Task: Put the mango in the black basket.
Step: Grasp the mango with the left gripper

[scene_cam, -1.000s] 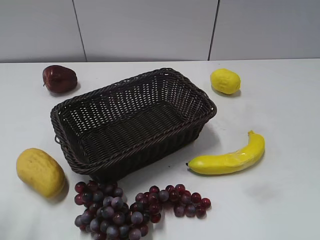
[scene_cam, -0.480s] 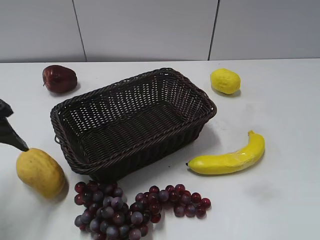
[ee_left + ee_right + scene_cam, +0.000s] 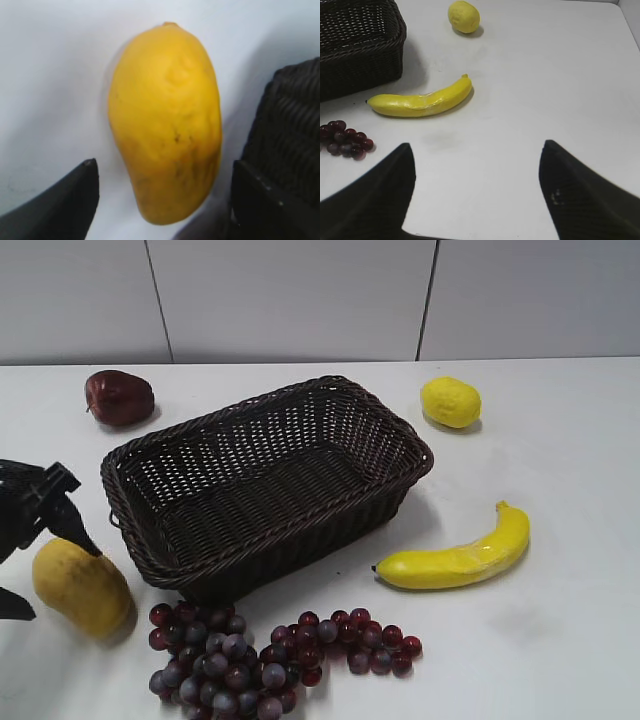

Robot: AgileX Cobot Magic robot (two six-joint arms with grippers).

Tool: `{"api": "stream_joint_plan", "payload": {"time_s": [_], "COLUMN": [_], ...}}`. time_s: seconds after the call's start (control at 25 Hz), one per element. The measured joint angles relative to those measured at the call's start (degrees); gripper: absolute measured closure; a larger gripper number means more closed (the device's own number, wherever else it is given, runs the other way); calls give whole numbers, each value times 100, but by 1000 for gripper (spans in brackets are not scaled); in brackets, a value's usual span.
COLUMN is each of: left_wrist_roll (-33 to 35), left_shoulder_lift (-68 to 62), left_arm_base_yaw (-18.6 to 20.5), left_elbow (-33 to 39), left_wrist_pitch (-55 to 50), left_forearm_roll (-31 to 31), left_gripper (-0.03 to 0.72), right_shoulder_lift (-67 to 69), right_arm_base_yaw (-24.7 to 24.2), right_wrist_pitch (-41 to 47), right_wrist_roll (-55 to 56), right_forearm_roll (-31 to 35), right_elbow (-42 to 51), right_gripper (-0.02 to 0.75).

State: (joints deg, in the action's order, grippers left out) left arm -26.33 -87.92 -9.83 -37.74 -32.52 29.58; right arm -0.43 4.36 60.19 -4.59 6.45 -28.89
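The approach to the grasp is judged to be in hand. In the left wrist view the left gripper (image 3: 162, 200) is seen with fingers (image 3: 65, 200) spread wide either side of the mango (image 3: 165, 120), which lies on the white surface (image 3: 45, 75) just beside the black basket (image 3: 295, 130). A descent and closure are called for next. Only the exterior view shows the whole basket, empty; the right gripper (image 3: 477, 192), open and idle, is out of that view.

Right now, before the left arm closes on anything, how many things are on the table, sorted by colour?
Yellow: 3, the mango, the lemon, the banana
Dark red or purple: 2, the apple, the grape bunch
Black: 1, the black basket
Total: 6
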Motion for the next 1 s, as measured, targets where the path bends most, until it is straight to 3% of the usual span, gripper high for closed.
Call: {"api": "stream_joint_plan", "payload": {"time_s": [0.52, 0.6, 1.0], "left_wrist_roll": [0, 0, 443], "left_shoulder_lift": [-722, -727, -159], "left_arm_base_yaw": [-7, -7, -7], "left_elbow": [-18, -18, -12], "left_wrist_pitch": [727, 741, 474], "left_forearm_roll": [-60, -101, -463], "left_gripper": [87, 124, 124], "right_shoulder_lift": [0, 0, 0], "right_arm_base_yaw": [0, 0, 0], "right_wrist_pitch": [0, 0, 0], "right_wrist_roll": [0, 0, 0], "right_forearm_roll": [0, 0, 0], "right_elbow": [0, 0, 0], "right_gripper": [150, 150, 150]}}
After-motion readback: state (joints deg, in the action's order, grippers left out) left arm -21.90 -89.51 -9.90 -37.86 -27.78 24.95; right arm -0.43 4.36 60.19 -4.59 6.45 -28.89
